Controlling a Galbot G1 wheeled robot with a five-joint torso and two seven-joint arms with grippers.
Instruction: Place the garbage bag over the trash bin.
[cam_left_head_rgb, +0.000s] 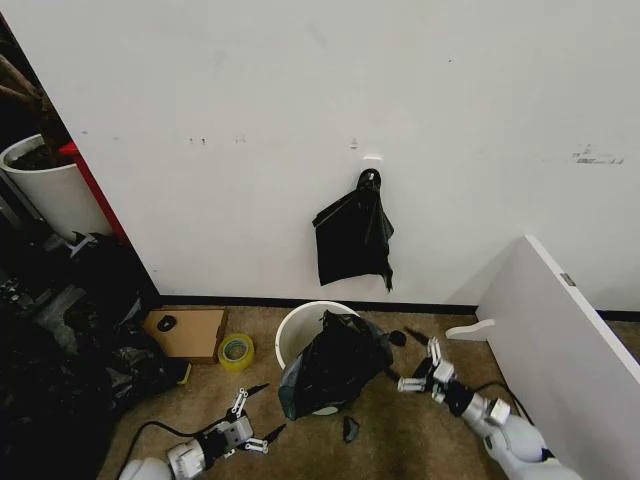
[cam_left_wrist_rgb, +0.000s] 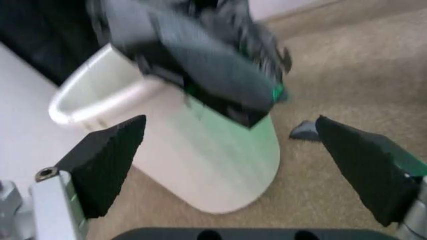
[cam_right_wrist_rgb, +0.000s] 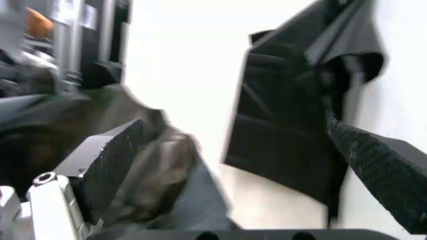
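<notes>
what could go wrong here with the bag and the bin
1. The garbage bag drapes over one side of the trash bin, leaving the far rim bare; it may slide off.
2. Both the left gripper and the right gripper are open and holding nothing, so the loose bag is unsupported.
3. A small dark scrap lies on the carpet beside the bin and might get caught up.
</notes>
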